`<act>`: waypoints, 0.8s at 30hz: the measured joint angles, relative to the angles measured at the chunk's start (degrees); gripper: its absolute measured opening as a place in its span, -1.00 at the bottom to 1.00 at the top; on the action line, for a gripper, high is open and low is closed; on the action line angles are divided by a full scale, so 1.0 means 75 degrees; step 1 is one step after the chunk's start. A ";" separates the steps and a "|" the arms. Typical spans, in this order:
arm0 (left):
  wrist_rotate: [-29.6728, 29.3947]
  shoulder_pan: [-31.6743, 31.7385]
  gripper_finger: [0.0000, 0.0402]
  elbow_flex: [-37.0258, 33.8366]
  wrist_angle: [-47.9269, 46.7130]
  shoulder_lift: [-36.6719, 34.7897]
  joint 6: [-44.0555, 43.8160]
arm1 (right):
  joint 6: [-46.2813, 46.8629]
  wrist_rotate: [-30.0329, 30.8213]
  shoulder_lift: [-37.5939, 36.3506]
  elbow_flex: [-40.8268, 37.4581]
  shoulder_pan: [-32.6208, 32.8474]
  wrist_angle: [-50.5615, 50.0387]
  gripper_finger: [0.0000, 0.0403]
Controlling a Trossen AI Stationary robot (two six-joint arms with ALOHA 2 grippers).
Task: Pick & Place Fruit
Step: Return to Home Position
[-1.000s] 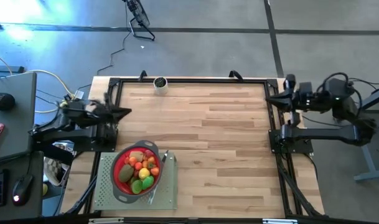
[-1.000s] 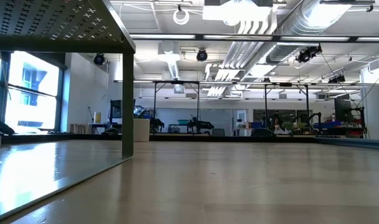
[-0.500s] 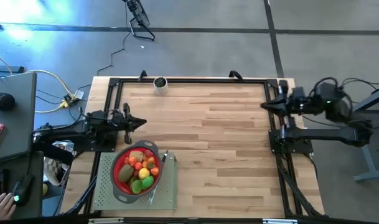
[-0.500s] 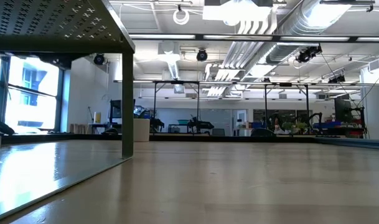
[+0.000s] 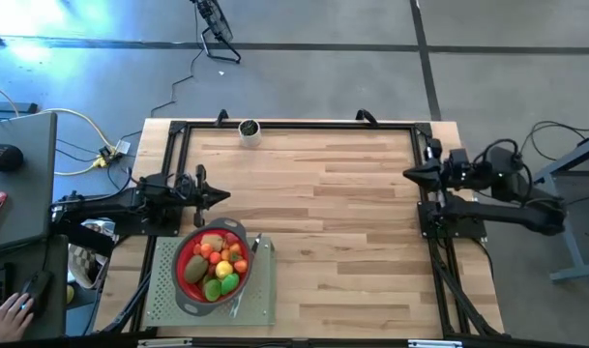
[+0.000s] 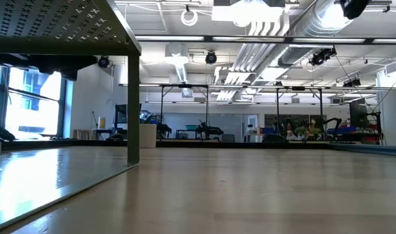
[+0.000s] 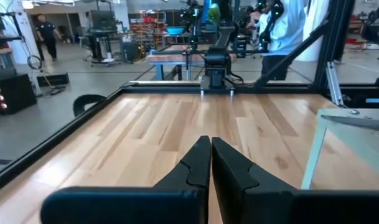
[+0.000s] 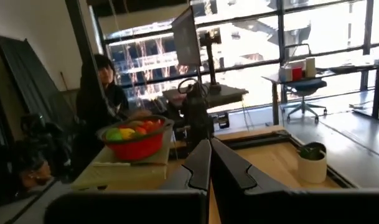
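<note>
Several small toy fruits (image 5: 217,263), red, orange, yellow, green and brown, lie heaped in a red strainer (image 5: 185,273). The strainer stands on a grey perforated platform (image 5: 162,298) at the table's near left. The right wrist view also shows the fruit (image 8: 134,130). My left gripper (image 5: 222,196) is shut and holds nothing; it points level toward the table's right, just beyond the strainer's far rim. At the table's right edge my right gripper (image 5: 406,175) is also shut on nothing and points toward the left. The wrist views show both pairs of fingertips closed together: left gripper (image 7: 210,140), right gripper (image 8: 209,142).
A slim grey knife (image 5: 260,246) lies on the platform right of the strainer. A small white cup (image 5: 248,130) stands at the far edge. Bare wood lies between the arms. A black frame (image 5: 294,126) rims the table. A person (image 8: 102,87) stands beyond the left side.
My left gripper has come down and moved toward the table's right and near edge, ending beside the strainer's far rim. My right gripper has sunk and shifted slightly toward the near edge. Both have stayed shut. The strainer and the fruit have not moved.
</note>
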 joint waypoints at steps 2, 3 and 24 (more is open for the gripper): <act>0.0000 0.0000 -0.95 -0.0003 0.0003 0.0000 0.0105 | 0.0135 0.0135 -0.0414 -0.0215 -0.0003 -0.0032 -0.99; 0.0000 0.0000 -0.95 -0.0003 0.0004 0.0000 0.0205 | 0.0194 0.0154 -0.0586 -0.0319 -0.0003 0.0036 -0.99; -0.0006 0.0003 -0.95 -0.0027 0.0029 0.0000 0.0576 | 0.0158 0.0889 -0.1935 -0.2195 -0.0003 0.1210 -0.99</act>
